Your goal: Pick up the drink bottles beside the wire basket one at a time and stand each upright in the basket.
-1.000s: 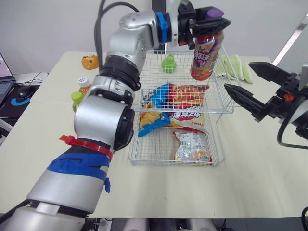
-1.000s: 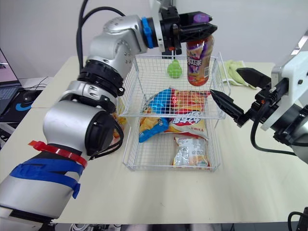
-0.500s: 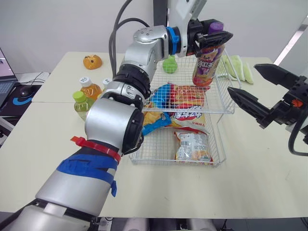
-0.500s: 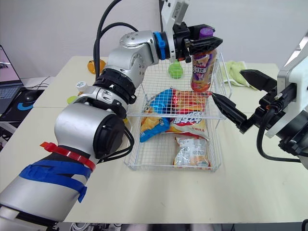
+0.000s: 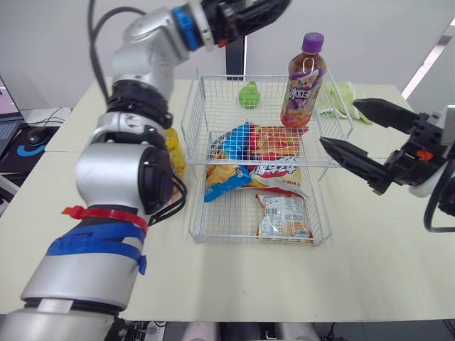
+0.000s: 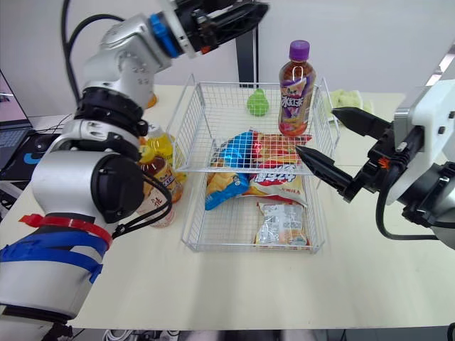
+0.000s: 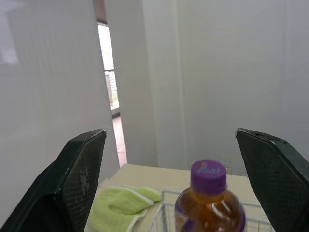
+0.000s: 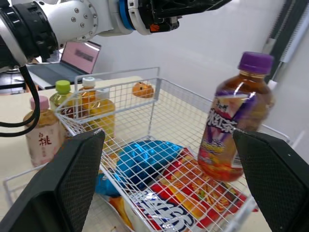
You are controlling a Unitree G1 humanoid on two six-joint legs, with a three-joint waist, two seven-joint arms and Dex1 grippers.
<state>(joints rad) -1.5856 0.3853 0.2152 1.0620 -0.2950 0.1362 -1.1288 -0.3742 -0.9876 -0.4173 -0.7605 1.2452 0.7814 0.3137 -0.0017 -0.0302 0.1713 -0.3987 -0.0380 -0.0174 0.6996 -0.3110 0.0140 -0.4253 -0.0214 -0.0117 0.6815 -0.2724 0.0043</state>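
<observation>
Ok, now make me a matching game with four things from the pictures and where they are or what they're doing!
Things:
1. purple-capped bottle
2. green cloth
3. left claw
4. chip bags

Places or states:
A. open, up in the air
B. lying flat in the wire basket
C. on the table, outside the basket
D. standing in the basket

Pairs: 1-D, 2-C, 3-A, 4-B.
</observation>
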